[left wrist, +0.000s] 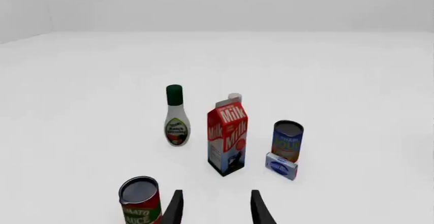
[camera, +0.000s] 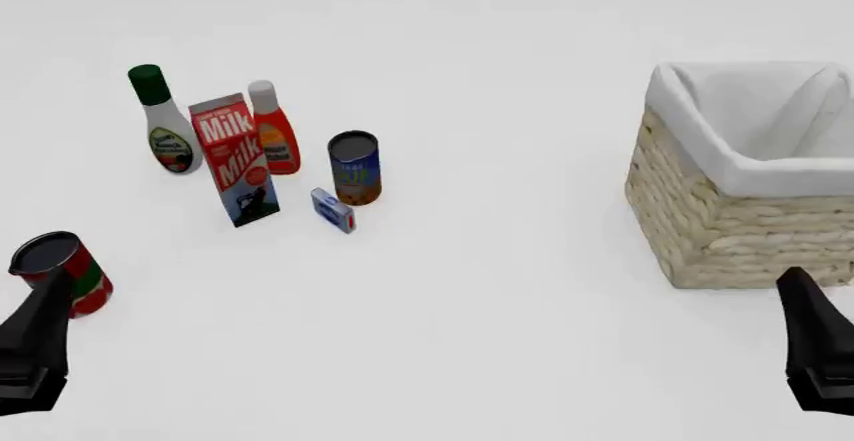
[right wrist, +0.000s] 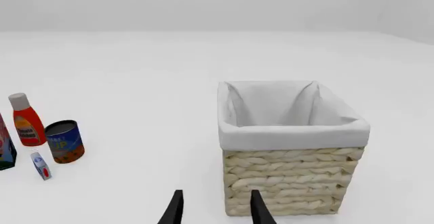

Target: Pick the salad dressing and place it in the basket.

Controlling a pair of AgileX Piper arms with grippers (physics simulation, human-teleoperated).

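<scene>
Fingers [left wrist: 176, 206] of both grippers hang parted and empty near a red tomato-sauce can [camera: 60, 271], before a red milk carton [camera: 235, 159], the white pear-shaped green-capped salad dressing [camera: 163, 121] far left, and the woven wicker cloth-lined basket [camera: 747, 231] right.

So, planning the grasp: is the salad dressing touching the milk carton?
Apart. The left wrist view shows bare table between the salad dressing and the milk carton.

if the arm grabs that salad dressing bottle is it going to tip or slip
The salad dressing looks tall on a narrow base, so a push up high would probably tip it. Its smooth, tapering body may slip upward; gripping the wider lower part seems safer.
</scene>
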